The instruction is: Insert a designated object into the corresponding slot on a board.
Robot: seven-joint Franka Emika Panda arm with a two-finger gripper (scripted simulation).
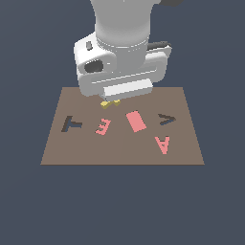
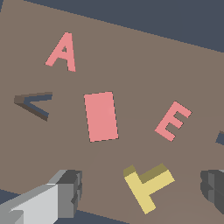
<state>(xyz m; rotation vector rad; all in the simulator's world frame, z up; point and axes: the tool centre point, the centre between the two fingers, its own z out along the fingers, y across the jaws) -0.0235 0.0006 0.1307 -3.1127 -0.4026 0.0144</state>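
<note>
Exterior view: white arm stands over the far edge of the flat brown rectangular board (image 1: 119, 143), wrist pointing straight down. End effector (image 1: 110, 101) is mostly hidden by the wrist housing. The small flat yellow T-shaped block piece (image 1: 110, 103) peeks out just beneath it, at about 12 o'clock from the pink E (image 1: 103, 126). The dark T-shaped recess (image 1: 72, 124) lies at 9 o'clock from the E, well apart from the yellow piece. Pink rectangle (image 1: 136, 121), pink A (image 1: 163, 144) and dark angular recess (image 1: 166, 119) sit toward 3 o'clock.

Wrist view: end effector (image 2: 144, 192) spread wide, fingers (image 2: 65, 192) flanking the yellow piece, not touching; nothing held. Judgement: grasp step. Centre on the stem, descend squarely, close across the narrow width so the piece does not twist.
</note>
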